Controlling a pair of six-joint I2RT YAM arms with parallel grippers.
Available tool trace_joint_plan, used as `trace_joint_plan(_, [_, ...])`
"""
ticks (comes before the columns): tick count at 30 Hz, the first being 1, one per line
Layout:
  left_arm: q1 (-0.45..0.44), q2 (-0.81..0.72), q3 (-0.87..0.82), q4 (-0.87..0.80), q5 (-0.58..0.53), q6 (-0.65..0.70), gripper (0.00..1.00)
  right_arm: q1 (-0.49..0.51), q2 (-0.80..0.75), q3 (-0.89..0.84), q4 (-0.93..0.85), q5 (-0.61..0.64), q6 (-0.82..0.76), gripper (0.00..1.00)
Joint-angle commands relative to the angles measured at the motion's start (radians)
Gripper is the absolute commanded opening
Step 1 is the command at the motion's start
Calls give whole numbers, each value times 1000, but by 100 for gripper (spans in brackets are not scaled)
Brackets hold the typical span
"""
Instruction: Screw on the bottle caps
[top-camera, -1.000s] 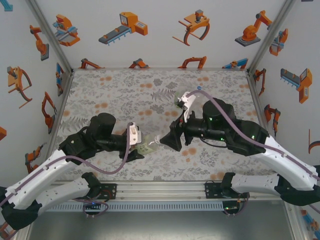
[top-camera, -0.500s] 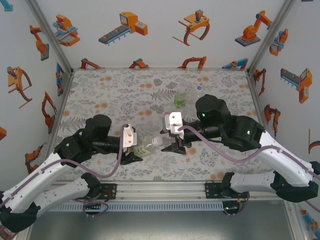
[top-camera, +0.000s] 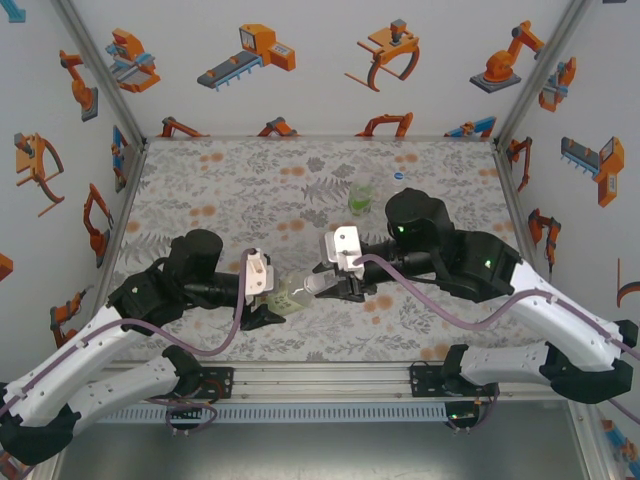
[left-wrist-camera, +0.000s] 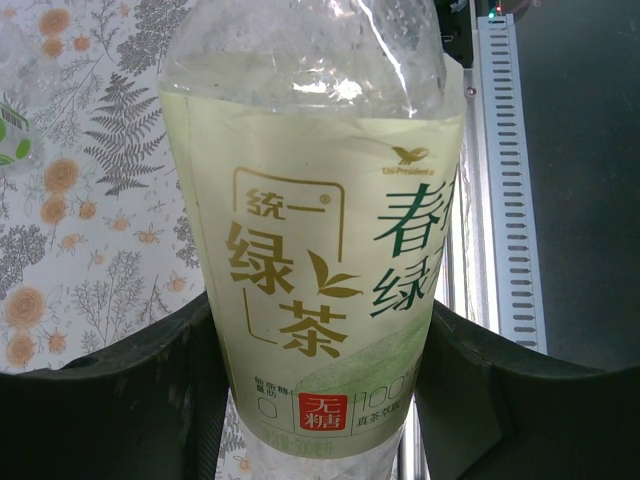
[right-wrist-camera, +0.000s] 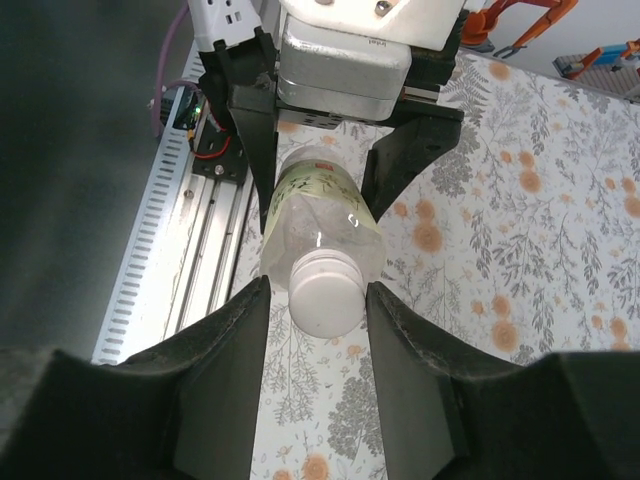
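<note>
A clear bottle (top-camera: 293, 294) with a yellow-green label lies level above the floral table, held round its body by my left gripper (top-camera: 278, 300). In the left wrist view the label (left-wrist-camera: 310, 230) is pressed between both black fingers (left-wrist-camera: 120, 400). A white bottle cap (right-wrist-camera: 327, 295) sits on the bottle's neck and points at my right gripper (right-wrist-camera: 318, 330). The right jaws flank the cap closely, with a thin gap still visible on the left side. From above, the right gripper (top-camera: 322, 285) meets the cap (top-camera: 318, 283) near the table's front middle.
A second bottle (top-camera: 360, 198) with a bright green label stands farther back, just beyond the right arm. A pale clear item (top-camera: 398, 182) is next to it. The aluminium rail (top-camera: 320, 385) runs along the near edge, and printed walls close in the left, right and back.
The right gripper has turned, come in on the bottle's capped end, and its jaws have narrowed around the cap. The left gripper keeps its hold and has barely moved.
</note>
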Motion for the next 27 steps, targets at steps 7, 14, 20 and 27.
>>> trace_joint_plan(7, [2,-12,18,-2,20,-9,0,2,-3,-26,34,26,3,40])
trace_joint_plan(14, [2,-14,22,-2,13,-9,0,3,-1,-26,35,43,36,28])
trace_joint_plan(20, [2,-19,27,24,-83,-13,0,3,-16,-92,122,263,487,9])
trace_joint_plan(27, [2,-17,5,72,-167,15,0,2,-62,-235,133,523,1380,4])
